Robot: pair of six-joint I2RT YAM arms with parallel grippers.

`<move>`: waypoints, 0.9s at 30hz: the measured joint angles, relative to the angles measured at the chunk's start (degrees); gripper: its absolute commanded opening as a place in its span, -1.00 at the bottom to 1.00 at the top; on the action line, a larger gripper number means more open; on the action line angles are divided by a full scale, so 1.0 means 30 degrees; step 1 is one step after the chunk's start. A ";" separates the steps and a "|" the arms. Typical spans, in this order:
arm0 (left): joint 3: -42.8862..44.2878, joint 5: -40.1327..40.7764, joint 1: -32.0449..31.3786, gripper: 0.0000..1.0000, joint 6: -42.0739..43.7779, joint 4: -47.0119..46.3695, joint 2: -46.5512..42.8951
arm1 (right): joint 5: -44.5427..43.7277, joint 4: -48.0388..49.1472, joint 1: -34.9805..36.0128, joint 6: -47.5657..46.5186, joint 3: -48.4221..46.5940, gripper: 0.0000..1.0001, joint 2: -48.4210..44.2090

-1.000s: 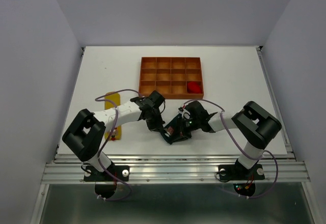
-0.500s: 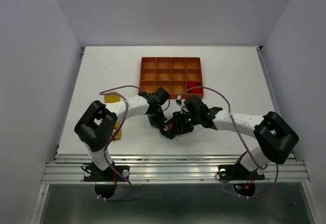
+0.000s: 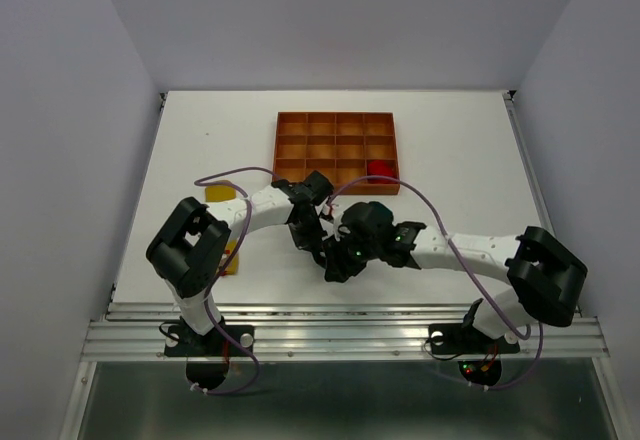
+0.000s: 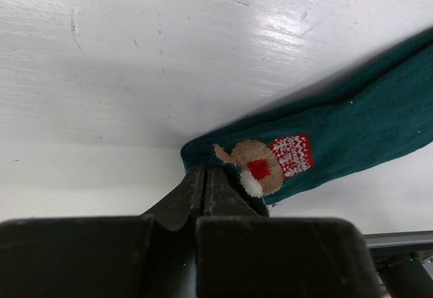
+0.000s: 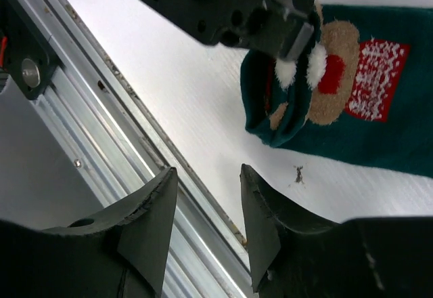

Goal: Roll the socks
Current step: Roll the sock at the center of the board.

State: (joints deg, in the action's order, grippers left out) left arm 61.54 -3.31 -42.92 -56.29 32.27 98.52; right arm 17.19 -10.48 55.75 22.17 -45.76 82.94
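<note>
White table [image 3: 460, 180] carries all parts, with a metal rail [image 3: 350, 335] along its near edge. The orange tray [image 3: 280, 155] stands at the far centre. The red sock [image 3: 379, 170] sits bundled in its near right compartment. The yellow sock [image 3: 222, 193] lies at the left, partly under my left arm. The green sock [image 4: 338, 142] lies flat on the table, centre, close to the near edge and beneath both of my grippers.

Change: over the last second my right arm has risen a little and my right gripper [image 5: 206, 176] has let go of the green sock. Its jaws now stand partly apart with nothing between them, just beside the sock's bunched end. My left gripper [image 4: 204, 176] remains fully closed, pinching that same end next to the bear pattern [image 4: 260, 166].

Meaning, as I judge it: one sock is finished, the roll on the green sock is barely started, and my right gripper is repositioning for a fresh hold.

Orientation: the sock's long axis runs from the pinched, bunched end, which faces left, mostly to the right and somewhat toward the far side. The overhead view hides the sock.
</note>
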 measured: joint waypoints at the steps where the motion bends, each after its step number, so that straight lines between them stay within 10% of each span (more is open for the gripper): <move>1: 0.0000 0.0015 0.0000 -1.00 -0.0007 0.0036 0.0000 | -0.0117 0.0029 0.0124 -0.0080 -0.0153 -0.05 0.0175; 27: 0.0007 0.0036 0.0087 -1.00 -0.0087 0.0102 0.0007 | -0.3279 0.3366 0.0823 -0.0095 -0.0015 -0.14 0.1960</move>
State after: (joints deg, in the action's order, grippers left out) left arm 61.56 -3.20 -42.65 -56.55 32.58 98.54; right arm 7.35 -0.38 58.22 21.89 -45.80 88.82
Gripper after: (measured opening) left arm 0.037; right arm 0.434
